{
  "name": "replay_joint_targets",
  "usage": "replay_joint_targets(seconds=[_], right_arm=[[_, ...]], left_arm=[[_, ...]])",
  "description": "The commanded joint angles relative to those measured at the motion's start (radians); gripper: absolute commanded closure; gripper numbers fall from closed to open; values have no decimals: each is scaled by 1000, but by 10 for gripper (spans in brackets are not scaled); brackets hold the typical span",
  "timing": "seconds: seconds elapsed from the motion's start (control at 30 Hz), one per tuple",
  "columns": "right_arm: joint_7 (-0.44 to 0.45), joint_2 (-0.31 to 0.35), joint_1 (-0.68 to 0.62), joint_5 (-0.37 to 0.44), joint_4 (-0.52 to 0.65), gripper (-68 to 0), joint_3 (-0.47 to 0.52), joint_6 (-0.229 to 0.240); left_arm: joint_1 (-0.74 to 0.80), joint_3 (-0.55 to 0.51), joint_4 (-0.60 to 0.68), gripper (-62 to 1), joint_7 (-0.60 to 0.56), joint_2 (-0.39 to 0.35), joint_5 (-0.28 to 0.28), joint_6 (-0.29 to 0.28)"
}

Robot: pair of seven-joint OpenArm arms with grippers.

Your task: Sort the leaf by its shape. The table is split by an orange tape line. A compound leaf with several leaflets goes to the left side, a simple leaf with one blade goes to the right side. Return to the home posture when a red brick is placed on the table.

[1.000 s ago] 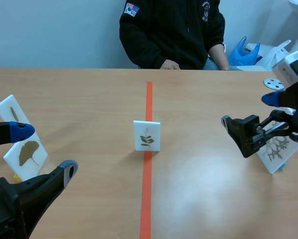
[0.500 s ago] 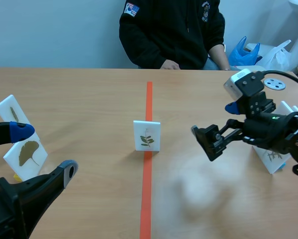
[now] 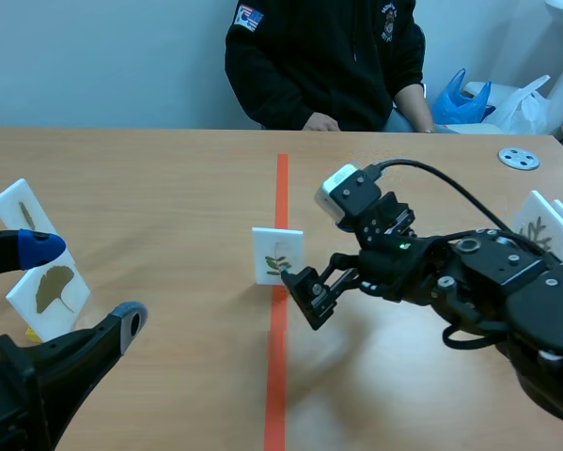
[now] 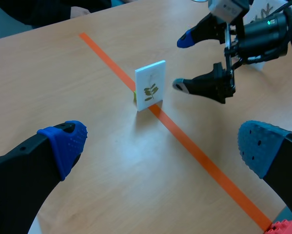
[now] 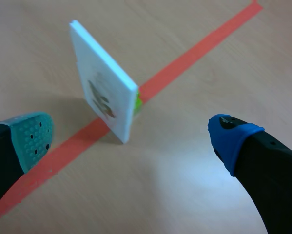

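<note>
A white card with a small compound leaf (image 3: 277, 256) stands upright on the orange tape line (image 3: 281, 188); a green block at its foot holds it. My right gripper (image 3: 311, 268) is open just right of the card, its lower finger low by the tape. In the right wrist view the card (image 5: 104, 100) stands ahead of the open gripper (image 5: 131, 134), nearer the grey-green pad. My left gripper (image 3: 84, 282) is open at the near left, far from the card (image 4: 150, 87). The left wrist view shows the left gripper (image 4: 161, 142) and the right gripper (image 4: 182, 62) beside the card.
Two white leaf cards lean at the left: a fan-shaped leaf (image 3: 51, 287) and a narrow one (image 3: 23, 214). More cards (image 3: 544, 230) stand at the right edge. A person (image 3: 323, 61) sits across the table. A red studded corner (image 4: 283, 227) shows under my left gripper.
My right arm has swung left from the cards at the right edge to the card on the tape line, gripper still open. The left arm has not moved.
</note>
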Motion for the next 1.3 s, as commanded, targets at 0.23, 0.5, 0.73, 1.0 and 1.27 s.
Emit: replay_joint_targets(seconds=[0.23,0.5,0.73,1.0,1.27], right_arm=[[61,-98,83,-54,-113,-679,-56,-71],[105,-180,132,-68,-248,-679,-56,-73],[119,-196,145,-76,-282,-581,-65,-73],[119,-196,145,-76,-282,-362,-88,-73],[119,-196,145,-76,-282,-190,-88,-73]], left_arm=[[-5,-5,18,-623,-14,5,-6,-2],[-5,-5,18,-623,-14,5,-6,-2],[-5,-5,18,-623,-14,5,-6,-2],[-5,-5,18,-623,-14,5,-6,-2],[-5,-5,18,-623,-14,5,-6,-2]])
